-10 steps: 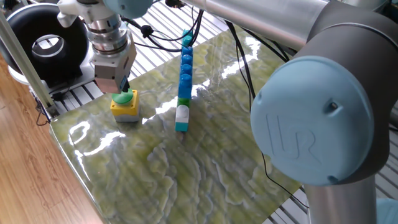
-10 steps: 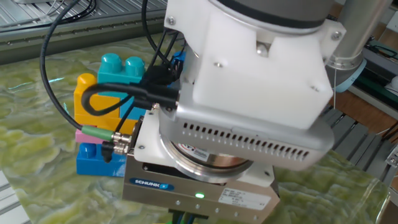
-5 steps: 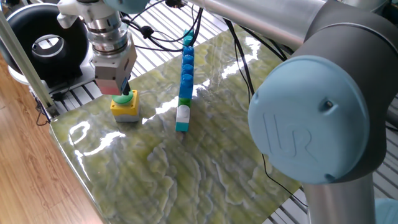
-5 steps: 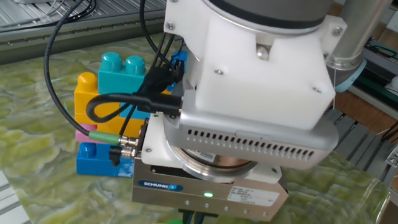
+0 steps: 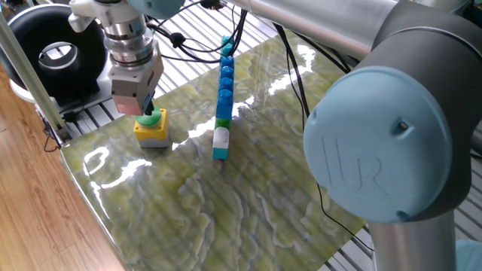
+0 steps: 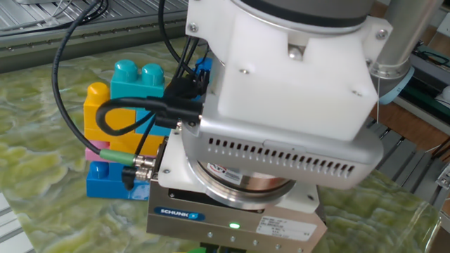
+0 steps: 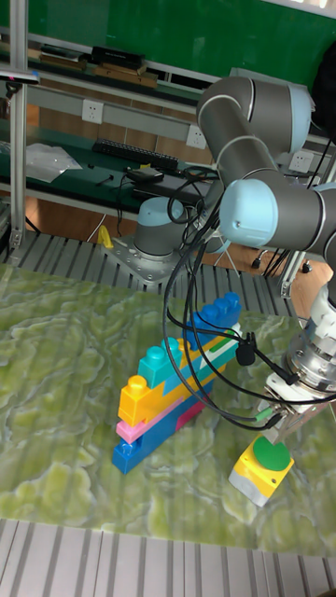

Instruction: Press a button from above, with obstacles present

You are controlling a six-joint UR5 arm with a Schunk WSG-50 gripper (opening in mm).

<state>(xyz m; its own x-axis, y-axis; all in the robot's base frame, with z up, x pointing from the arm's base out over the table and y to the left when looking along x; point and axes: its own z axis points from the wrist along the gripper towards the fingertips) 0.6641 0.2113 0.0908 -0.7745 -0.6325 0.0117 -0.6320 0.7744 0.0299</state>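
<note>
The button has a green cap on a small yellow box and stands near the left edge of the marbled table. My gripper hangs straight above it, with its dark fingertips at the cap's rear edge. Whether they touch the cap is unclear. In the tall fixed view the gripper points down just over the button. No view shows the gap between the fingertips. The obstacles, a long row of mostly blue bricks, lie to the button's right. They appear again as stacked bricks and behind the gripper body.
A black round device sits off the table at the back left. Cables trail across the table's far side. The arm's large blue-grey joint fills the right foreground. The table's left edge borders wooden floor.
The gripper has stayed over the button, shifting only slightly, and the cable at its wrist swung a little. The button and the bricks have not moved.
</note>
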